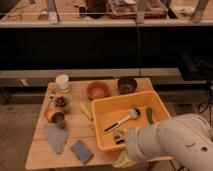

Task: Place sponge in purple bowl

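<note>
Gripper (123, 159) raised above the wooden table's (75, 131) front edge, jaws wide, nothing held. Small flat grey-blue sponge (81, 151) lies just left of it; round dark purple bowl (127, 85) well behind it.

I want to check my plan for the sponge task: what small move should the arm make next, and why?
Probably shift the gripper leftward in the view, toward the sponge. The gripper hangs at the front edge of the table, right of the sponge, which lies untouched, far from the purple bowl.
</note>
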{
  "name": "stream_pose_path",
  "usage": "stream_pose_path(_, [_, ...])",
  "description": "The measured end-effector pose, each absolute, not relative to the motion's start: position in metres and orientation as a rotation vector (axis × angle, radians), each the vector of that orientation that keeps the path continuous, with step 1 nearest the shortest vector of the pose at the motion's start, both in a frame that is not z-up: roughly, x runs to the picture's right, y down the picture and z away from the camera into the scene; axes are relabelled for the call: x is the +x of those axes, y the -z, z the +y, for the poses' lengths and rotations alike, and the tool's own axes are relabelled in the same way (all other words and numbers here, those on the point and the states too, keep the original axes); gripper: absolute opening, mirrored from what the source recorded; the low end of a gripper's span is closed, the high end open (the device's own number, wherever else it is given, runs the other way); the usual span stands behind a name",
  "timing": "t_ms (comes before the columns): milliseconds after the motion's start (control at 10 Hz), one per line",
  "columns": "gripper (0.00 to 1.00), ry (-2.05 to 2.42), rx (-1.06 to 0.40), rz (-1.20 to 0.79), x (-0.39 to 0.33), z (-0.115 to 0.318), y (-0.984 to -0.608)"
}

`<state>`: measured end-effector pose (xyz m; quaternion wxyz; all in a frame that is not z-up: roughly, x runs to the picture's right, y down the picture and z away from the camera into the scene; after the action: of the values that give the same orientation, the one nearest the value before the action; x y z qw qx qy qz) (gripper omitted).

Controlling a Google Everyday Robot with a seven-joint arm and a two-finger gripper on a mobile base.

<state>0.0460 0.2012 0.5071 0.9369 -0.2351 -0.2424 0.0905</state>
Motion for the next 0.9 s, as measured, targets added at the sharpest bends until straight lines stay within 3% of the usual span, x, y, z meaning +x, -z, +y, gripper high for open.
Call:
stream_pose_path(400, [0.65, -0.205, -0.517, -0.523, 0.036, 0.206, -0.518])
stream_pose_path(900, [0.65, -0.217, -0.57, -0.564, -0.052, 0.245, -0.545])
